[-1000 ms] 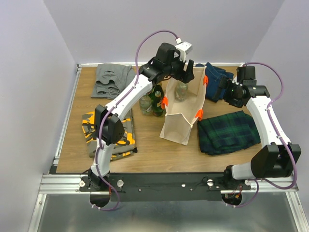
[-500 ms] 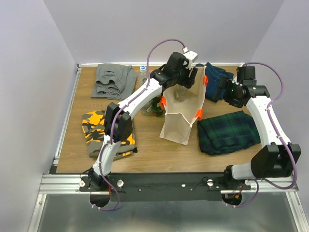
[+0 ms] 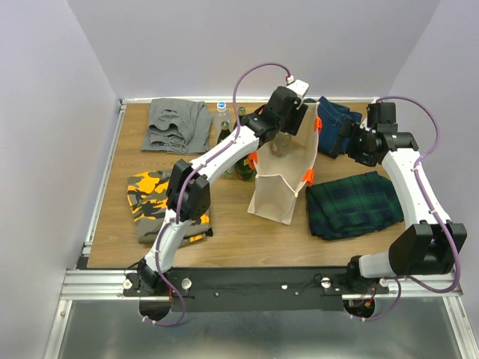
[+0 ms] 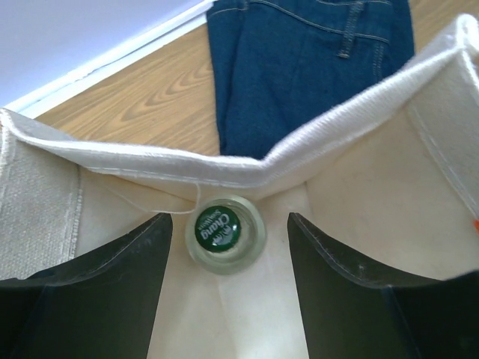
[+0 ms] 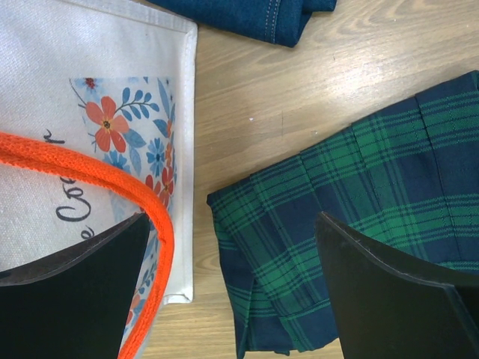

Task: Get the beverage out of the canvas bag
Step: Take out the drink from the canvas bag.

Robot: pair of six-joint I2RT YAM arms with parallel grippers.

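Observation:
The canvas bag (image 3: 278, 187) stands upright mid-table, mouth open, orange handles on its sides. Inside, against the far wall, stands the beverage (image 4: 224, 232), a clear glass bottle with a green cap, also seen from above (image 3: 280, 143). My left gripper (image 3: 284, 129) hangs over the bag's mouth and points down into it. In the left wrist view this gripper (image 4: 229, 221) is open, one black finger on either side of the cap, neither touching it. My right gripper (image 3: 349, 139) is open beside the bag's right wall; an orange handle (image 5: 112, 176) passes its left finger.
Several other bottles (image 3: 223, 118) stand just left of the bag. Folded clothes lie around: grey (image 3: 176, 123) back left, orange camouflage (image 3: 150, 198) front left, blue jeans (image 3: 337, 114) back right, green plaid (image 3: 352, 202) right of the bag.
My left arm has come down lower over the bag's mouth, and its jaws have narrowed. The right arm and the bag have not moved.

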